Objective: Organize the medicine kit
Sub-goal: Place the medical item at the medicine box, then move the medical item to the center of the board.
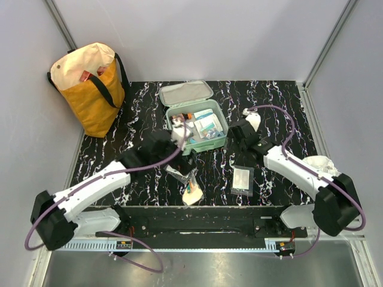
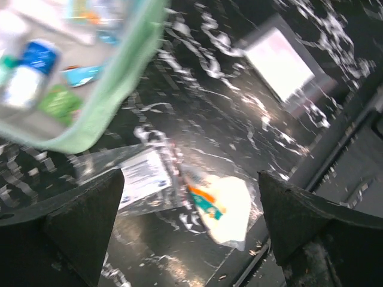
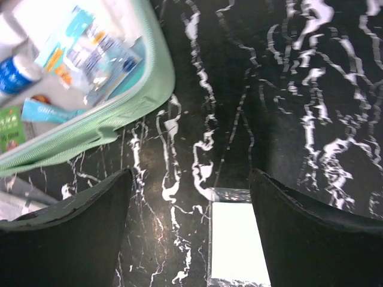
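The medicine kit lies open on the black marbled table, lid folded back, with bottles and packets inside. My left gripper hovers at the kit's near left corner. In the left wrist view it is open and empty above a clear labelled packet and a cream packet, with the kit's green rim at the upper left. My right gripper hangs just right of the kit. Seen from the right wrist it is open and empty, the kit's wall on its left and a white pad packet under its right finger.
A yellow-and-cream tote bag stands at the back left corner. The white pad packet, clear packets and the cream packet lie loose near the table's front edge. Grey walls close in the sides and back.
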Controlling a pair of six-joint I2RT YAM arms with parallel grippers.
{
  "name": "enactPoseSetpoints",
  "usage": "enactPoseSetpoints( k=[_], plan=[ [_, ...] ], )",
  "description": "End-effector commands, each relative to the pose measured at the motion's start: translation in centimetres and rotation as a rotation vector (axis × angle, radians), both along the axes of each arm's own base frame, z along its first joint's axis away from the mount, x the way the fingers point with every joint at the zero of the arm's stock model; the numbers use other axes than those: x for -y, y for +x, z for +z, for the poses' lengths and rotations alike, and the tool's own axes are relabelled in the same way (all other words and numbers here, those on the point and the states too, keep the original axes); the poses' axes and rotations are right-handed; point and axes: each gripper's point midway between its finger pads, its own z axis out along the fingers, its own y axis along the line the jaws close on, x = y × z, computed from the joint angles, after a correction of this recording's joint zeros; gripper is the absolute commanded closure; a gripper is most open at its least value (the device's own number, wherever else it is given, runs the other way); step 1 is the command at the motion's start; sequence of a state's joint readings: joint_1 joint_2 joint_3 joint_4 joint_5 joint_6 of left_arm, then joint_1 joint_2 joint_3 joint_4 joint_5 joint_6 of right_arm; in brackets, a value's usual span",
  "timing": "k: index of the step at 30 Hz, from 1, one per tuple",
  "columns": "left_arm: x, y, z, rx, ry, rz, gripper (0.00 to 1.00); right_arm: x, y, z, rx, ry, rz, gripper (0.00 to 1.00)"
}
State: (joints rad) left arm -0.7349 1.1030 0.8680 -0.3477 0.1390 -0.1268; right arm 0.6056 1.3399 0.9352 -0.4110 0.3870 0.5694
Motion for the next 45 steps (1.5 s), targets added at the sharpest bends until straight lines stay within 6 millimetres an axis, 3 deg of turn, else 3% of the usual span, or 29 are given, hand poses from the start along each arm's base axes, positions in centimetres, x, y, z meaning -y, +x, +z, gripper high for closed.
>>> enactPoseSetpoints(
  k=[1, 5, 7, 17, 26, 34, 37, 45],
  plan=[
    [4.7, -3.6, -2.0, 0.033, 0.07, -0.239, 0.01, 3.8, 0.8, 4.4, 0.17, 0.023, -0.244, 0.16],
    [7.5, -6.4, -4.6, -0.037, 0.132, -0.34, 0.01, 4.3, 1.1, 5.9, 0.229, 0.021, -0.252, 0.16],
    [8.0, -6.9, -6.5, -0.062, 0.19, -0.34, 0.11, 4.3, 1.0, 6.1, 0.235, 0.022, -0.249, 0.16],
    [6.1, -6.2, -13.2, -0.083, 0.453, -0.218, 0.33, 3.6, 0.7, 5.0, 0.199, 0.064, -0.243, 0.16],
    [4.3, -3.4, -15.9, -0.014, 0.593, -0.071, 0.38, 3.5, 0.8, 4.5, 0.184, 0.045, -0.231, 0.16],
    [3.6, -0.9, -14.8, 0.088, 0.579, 0.038, 0.35, 3.1, 0.9, 3.4, 0.151, 0.031, -0.212, 0.16],
    [3.6, -0.5, -15.3, 0.029, 0.538, 0.034, 0.33, 2.8, 1.0, 2.9, 0.138, 0.03, -0.209, 0.15],
    [0.4, -0.9, -17.5, -0.093, 0.554, 0.148, 0.33, 2.2, 1.2, 2.5, 0.114, 0.026, -0.188, 0.15]
  ],
)
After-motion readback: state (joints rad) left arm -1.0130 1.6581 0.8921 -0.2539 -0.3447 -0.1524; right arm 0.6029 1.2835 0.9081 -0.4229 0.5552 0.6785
